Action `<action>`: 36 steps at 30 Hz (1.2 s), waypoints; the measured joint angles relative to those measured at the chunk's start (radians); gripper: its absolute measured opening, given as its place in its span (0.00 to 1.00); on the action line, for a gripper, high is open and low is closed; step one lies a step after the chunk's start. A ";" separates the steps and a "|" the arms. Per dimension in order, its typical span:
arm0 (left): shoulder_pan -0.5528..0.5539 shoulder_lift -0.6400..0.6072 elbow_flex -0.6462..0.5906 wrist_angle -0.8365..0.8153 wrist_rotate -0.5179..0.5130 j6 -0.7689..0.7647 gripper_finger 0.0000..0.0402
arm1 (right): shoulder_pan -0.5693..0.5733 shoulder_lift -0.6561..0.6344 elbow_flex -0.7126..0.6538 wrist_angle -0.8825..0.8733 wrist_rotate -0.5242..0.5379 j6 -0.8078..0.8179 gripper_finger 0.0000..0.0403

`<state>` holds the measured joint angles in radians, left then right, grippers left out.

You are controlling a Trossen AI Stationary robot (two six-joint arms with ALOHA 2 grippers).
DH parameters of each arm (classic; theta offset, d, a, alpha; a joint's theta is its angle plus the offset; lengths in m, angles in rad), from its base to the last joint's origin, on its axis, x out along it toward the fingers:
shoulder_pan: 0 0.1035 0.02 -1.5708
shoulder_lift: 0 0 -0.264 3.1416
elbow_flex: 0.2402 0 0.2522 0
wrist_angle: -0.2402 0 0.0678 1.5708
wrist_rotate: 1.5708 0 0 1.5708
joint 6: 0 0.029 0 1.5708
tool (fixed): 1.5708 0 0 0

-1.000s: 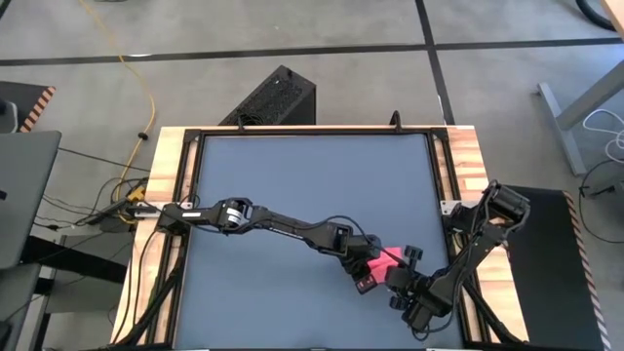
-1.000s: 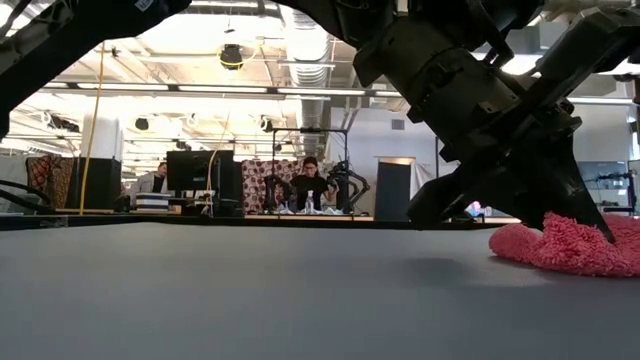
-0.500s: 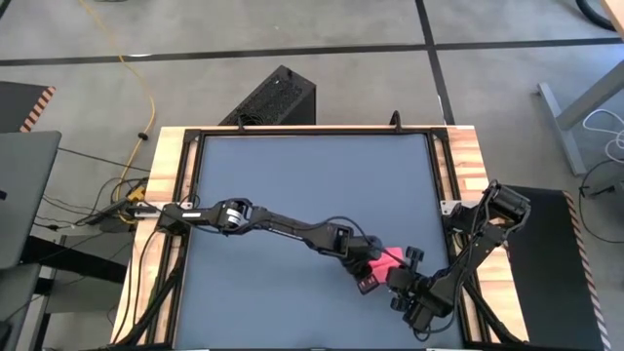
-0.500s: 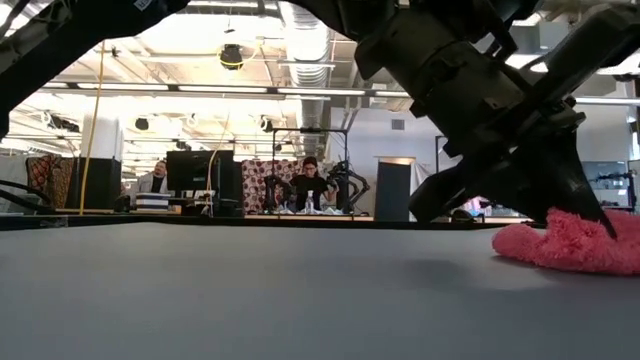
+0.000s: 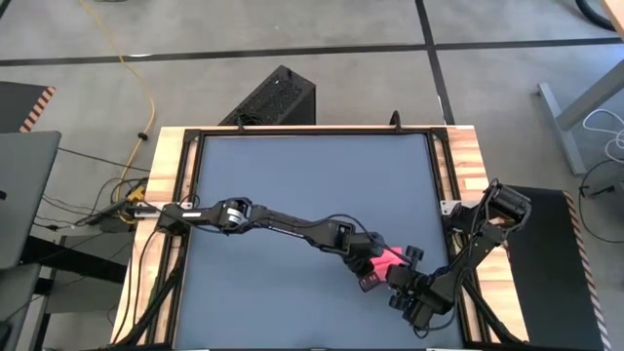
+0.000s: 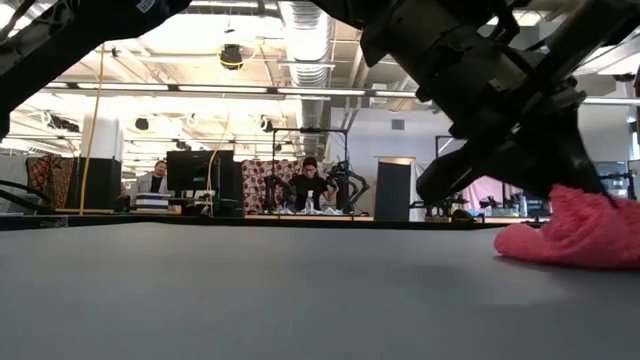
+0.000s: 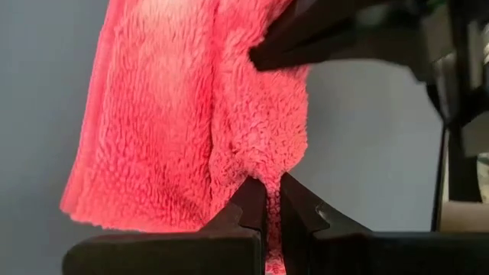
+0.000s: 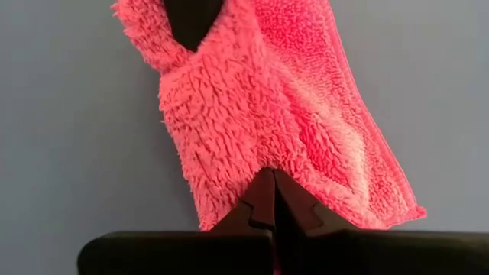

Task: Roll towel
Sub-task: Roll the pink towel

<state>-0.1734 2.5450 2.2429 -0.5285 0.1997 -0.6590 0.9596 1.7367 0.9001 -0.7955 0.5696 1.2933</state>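
The towel [image 5: 387, 259] lay bunched near the table's [image 5: 292, 185] front right corner. The left gripper [image 7: 265, 205] and the right gripper [image 8: 269, 200] were each closed tight on a fold of its edge from opposite sides. Judged mid-roll: the next move called for the left to let go and grip again while the right held still.

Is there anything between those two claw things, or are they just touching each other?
The pink towel lies bunched between the left end effector and the right end effector, each pinching an edge; the high view shows it.
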 joint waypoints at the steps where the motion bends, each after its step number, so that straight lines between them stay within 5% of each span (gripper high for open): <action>1: -0.001 0.000 0.000 -0.017 0.007 0.005 0.00 | 0.000 0.000 0.000 0.003 0.000 0.000 0.04; 23: -0.006 0.000 0.000 -0.058 0.042 0.039 0.02 | 0.000 0.002 -0.001 0.011 0.002 -0.011 0.04; 36: -0.024 0.000 0.000 -0.006 0.110 0.064 0.40 | 0.000 0.002 -0.002 0.010 0.001 -0.011 0.04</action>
<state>-0.1969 2.5446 2.2433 -0.5350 0.3101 -0.5947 0.9600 1.7390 0.8982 -0.7860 0.5705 1.2827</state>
